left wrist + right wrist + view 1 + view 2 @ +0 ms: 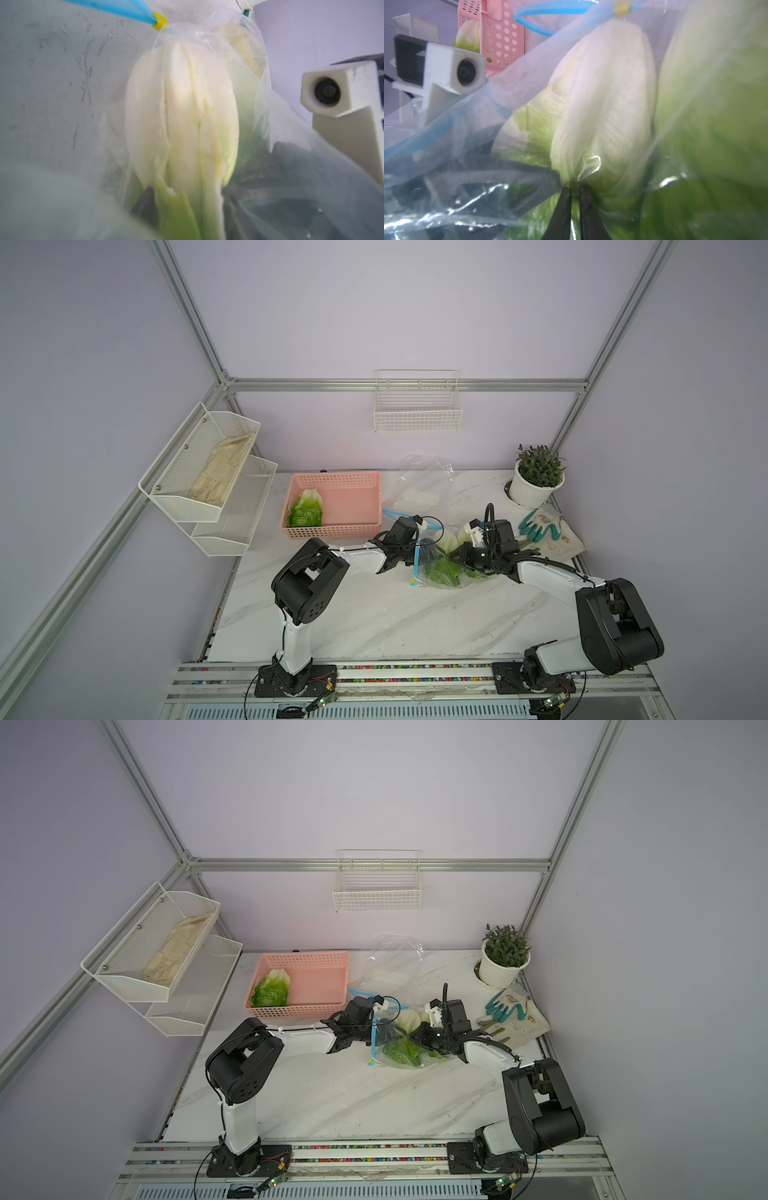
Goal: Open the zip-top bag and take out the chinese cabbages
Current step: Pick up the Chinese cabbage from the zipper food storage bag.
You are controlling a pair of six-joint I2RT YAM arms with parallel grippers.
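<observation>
Top views, pink basket (332,531): one of the chinese cabbages (306,508) lay inside, far-left bench (374,622) corner.
Left tool (417,554): at zip-top bag (440,578) mouth, mid-bench; about half open.
Handling: two bagged heads seemed light, soft-leaved; firm white stems looked safest.
Right tool (575,193): nearly closed, pinching bag film.

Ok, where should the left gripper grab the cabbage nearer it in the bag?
Across the white stem half of the nearer cabbage, entering from the left arm's side through the open blue mouth of the zip-top bag. That end looks firm and tapered; the leafy end is loose.
</observation>
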